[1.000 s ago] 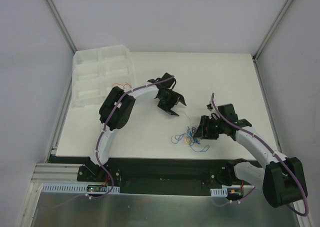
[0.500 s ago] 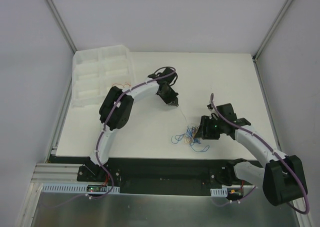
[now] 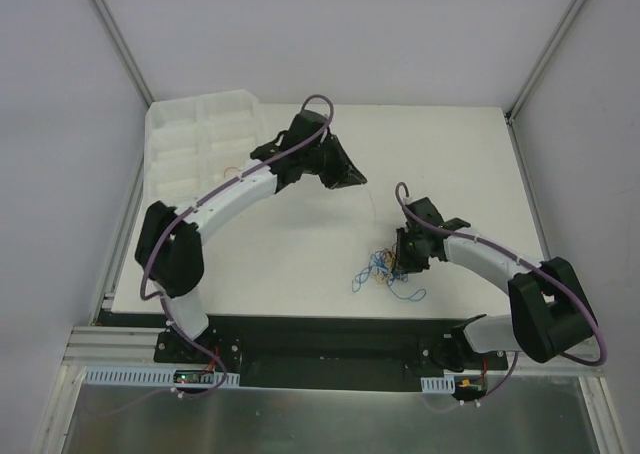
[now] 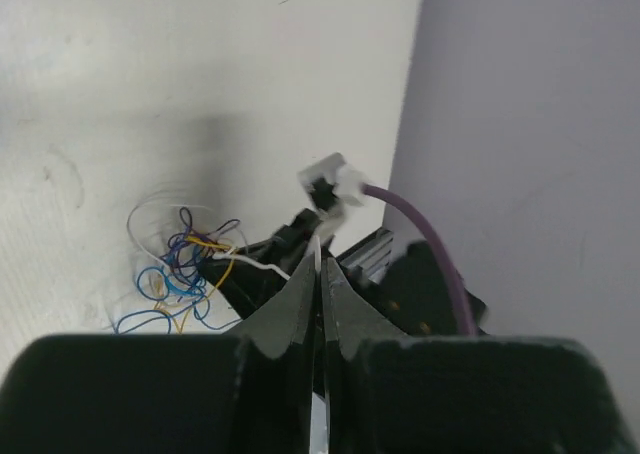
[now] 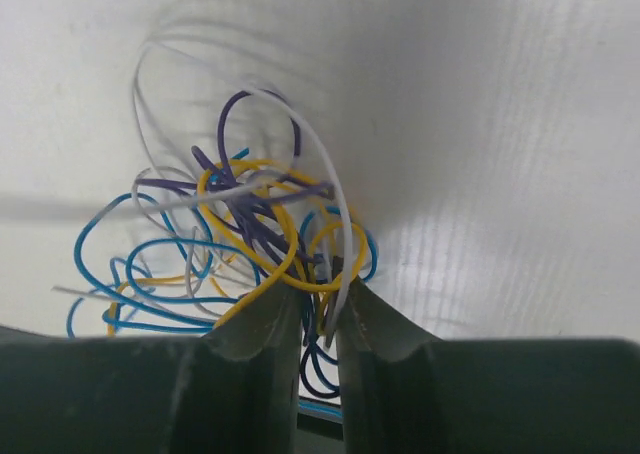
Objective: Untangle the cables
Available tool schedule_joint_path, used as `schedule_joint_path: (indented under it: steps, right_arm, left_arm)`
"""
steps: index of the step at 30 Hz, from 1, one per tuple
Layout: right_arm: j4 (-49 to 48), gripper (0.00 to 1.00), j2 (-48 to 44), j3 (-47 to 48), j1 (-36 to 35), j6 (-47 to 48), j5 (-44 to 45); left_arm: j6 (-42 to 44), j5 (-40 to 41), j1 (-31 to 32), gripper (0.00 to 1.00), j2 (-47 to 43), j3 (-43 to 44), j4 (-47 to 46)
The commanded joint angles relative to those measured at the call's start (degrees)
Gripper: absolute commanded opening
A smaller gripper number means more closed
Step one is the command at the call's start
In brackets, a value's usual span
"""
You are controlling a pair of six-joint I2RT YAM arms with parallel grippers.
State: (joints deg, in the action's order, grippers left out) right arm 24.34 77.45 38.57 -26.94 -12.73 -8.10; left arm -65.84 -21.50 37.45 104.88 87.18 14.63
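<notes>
White table (image 3: pixel 300 264), grey walled enclosure.

Item 1, left gripper (image 4: pixel 320 264): jaws together. A second ago they stood apart at mid-table; since then they have closed and the arm has lifted almost straight up. A white strand (image 4: pixel 250 264) runs from the fingertips back to the bundle, apparently pinched.

Item 2, cables (image 3: pixel 383 274): blue, yellow, purple and white tangle, near right of centre, on the table.

Item 3, right gripper (image 5: pixel 318 314): jaws drawn in from wider, now narrow, with yellow and white loops caught between them.

Reading: one end anchored and one strand drawn out, so separation looks begun, not done.

Item 4, tray (image 3: pixel 165 139): far left, several compartments. A red wire (image 3: pixel 235 170) lies at its near right edge; whether it is inside or beside the tray cannot be told.
</notes>
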Motion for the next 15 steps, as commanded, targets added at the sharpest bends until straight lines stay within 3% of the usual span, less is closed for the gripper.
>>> schedule_joint_path:
  steps: [1,4,8,15]
  right_arm:
    - [2.3,0.13,-0.1,2.4,0.0,-2.7,11.9]
    - [4.3,0.09,-0.4,3.2,0.4,-2.2,17.2]
    - [4.9,0.11,-1.9,2.7,2.1,-0.9,21.0]
    - [3.2,0.24,-4.4,-0.2,5.6,4.1,16.0]
  left_arm:
    - [13.5,2.9,-0.2,0.0,-15.9,0.4,-5.8]
    - [22.7,7.3,-1.1,0.0,-23.1,0.7,-5.8]
    - [35.8,17.1,-2.0,0.0,-32.3,2.0,-5.7]
    - [47.6,31.7,-2.1,0.0,-40.4,7.1,-2.9]
